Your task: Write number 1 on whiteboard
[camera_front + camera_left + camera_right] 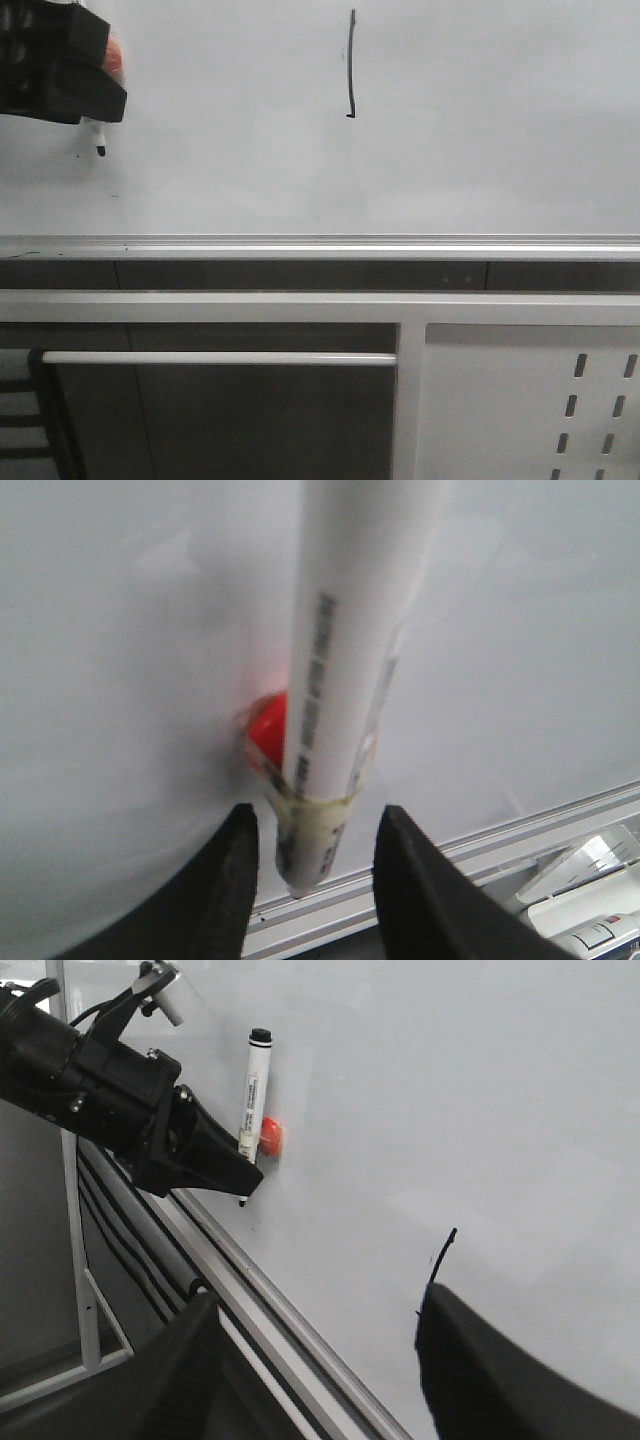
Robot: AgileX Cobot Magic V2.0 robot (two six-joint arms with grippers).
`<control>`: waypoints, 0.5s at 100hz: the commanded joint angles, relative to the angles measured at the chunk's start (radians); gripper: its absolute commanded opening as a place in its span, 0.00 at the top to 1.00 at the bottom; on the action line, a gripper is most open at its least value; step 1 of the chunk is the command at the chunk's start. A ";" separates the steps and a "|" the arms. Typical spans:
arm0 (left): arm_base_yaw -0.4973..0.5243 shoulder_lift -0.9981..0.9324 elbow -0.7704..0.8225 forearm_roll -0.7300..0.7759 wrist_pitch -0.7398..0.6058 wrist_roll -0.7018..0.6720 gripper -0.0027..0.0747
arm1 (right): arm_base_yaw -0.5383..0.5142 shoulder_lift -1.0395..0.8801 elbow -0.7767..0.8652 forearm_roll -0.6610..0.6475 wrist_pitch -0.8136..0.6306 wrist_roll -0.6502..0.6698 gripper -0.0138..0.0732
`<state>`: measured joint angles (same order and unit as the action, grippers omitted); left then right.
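A: Where is the number 1 (351,65)?

B: It is a thin black line, almost straight up, with a tiny foot at the bottom. It sits high on the big shiny white whiteboard (480,150), a bit right of the middle. In the right wrist view you can see part of it (440,1255) too.

A: What does the left hand (85,95) do?

B: The black left hand is at the top left, well apart from the line. It is open around a white marker pen with a black tip (98,140). The tip points down, close to the board; I cannot tell if it touches. A small round red thing (270,1137) is just beside the pen.

A: And the right hand (315,1360)?

B: Its two black fingers are wide apart. Nothing is between them.

A: What is under the board?

B: A silver metal rail (320,247), and a grey panel with little slots (540,400).
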<state>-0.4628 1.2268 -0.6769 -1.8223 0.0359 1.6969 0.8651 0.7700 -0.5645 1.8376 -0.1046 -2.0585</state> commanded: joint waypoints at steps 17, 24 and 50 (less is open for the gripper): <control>0.003 -0.123 0.054 -0.031 0.031 -0.010 0.63 | 0.001 -0.010 -0.024 0.024 0.028 -0.001 0.39; 0.003 -0.167 0.080 -0.031 0.031 -0.014 0.63 | 0.001 -0.010 -0.024 0.024 0.028 -0.001 0.39; 0.003 -0.369 0.185 -0.031 0.029 -0.032 0.64 | 0.001 -0.010 -0.024 0.024 0.028 -0.001 0.39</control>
<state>-0.4628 0.9343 -0.4986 -1.8223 0.0365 1.6767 0.8651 0.7700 -0.5645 1.8376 -0.1046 -2.0585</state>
